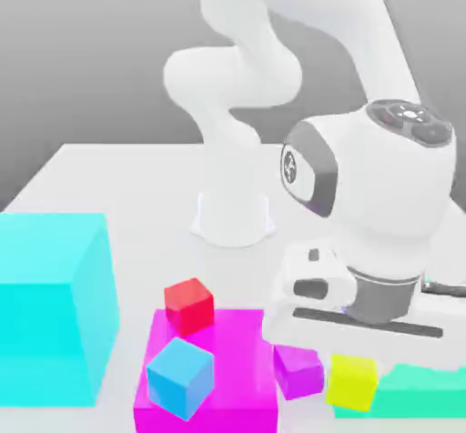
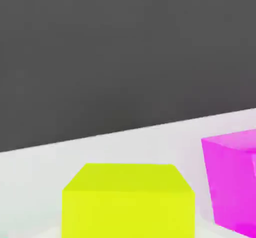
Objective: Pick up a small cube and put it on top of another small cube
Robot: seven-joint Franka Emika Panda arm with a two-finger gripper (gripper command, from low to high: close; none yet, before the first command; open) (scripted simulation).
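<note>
The arm's white hand (image 1: 364,308) hangs low over the table (image 1: 136,176), and the yellow small cube (image 1: 352,381) sits directly below it, near the front edge. The fingers themselves are hidden behind the hand body, and whether they pinch the yellow cube cannot be told. In the hand view the yellow cube (image 2: 128,202) looms close with a magenta face (image 2: 232,179) beside it. A small purple cube (image 1: 298,370) lies just beside the yellow one, toward the exterior view's left. The red cube (image 1: 189,306) rests at the far edge of the big magenta block (image 1: 218,367); a light-blue cube (image 1: 180,378) sits in front. A large cyan block (image 1: 50,308) stands further left; a teal block (image 1: 423,393) lies right.
</note>
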